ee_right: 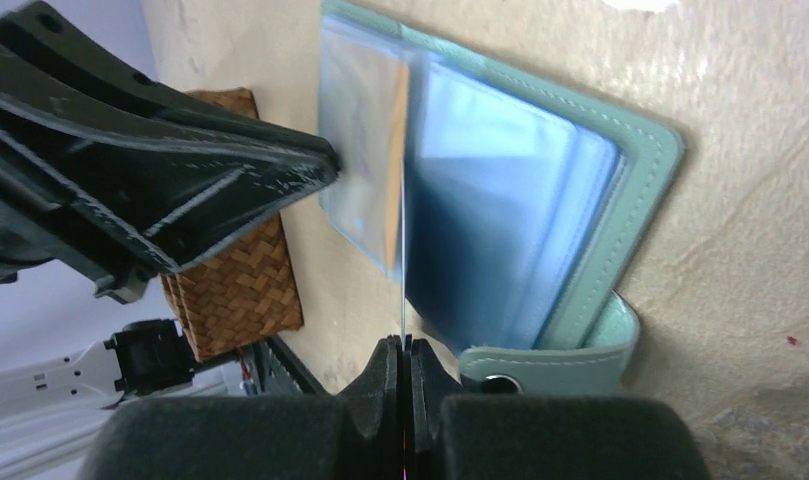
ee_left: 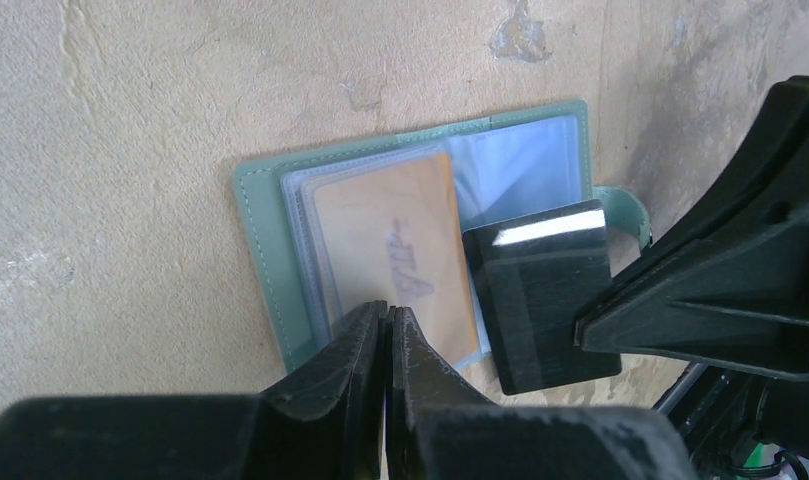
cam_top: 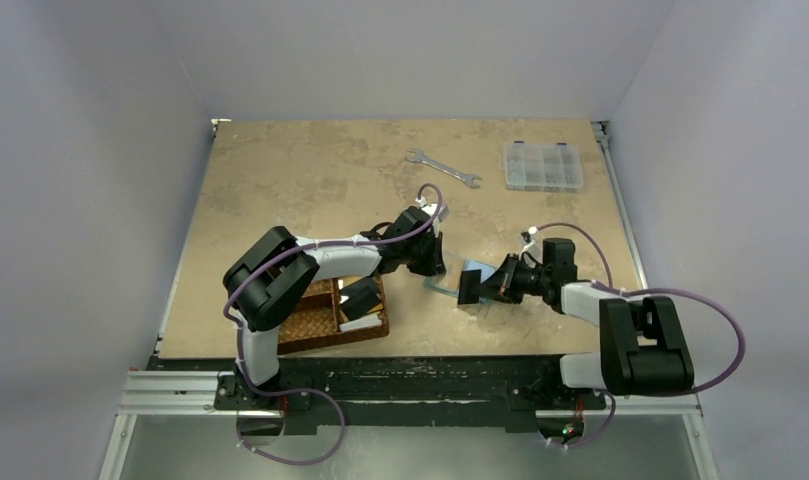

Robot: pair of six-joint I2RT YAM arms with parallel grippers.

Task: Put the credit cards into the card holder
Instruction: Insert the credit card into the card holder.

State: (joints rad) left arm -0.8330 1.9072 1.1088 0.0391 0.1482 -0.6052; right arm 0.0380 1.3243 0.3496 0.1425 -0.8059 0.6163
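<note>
- Holder [ee_left: 260, 230] is lying open on the table [cam_top: 310, 180], between the two arms and near the basket [cam_top: 315, 325].
- Orange card [ee_left: 395, 240] is sitting mostly inside one of the holder's clear pockets.
- Left gripper [ee_left: 387, 318] is pressing its fingers together at the card's near edge; cannot tell if it is pinching the card.
- Right gripper [ee_right: 405, 348] is pinching a black card [ee_right: 403, 260] with its fingers fully closed, holding it up on edge above the open holder.
</note>
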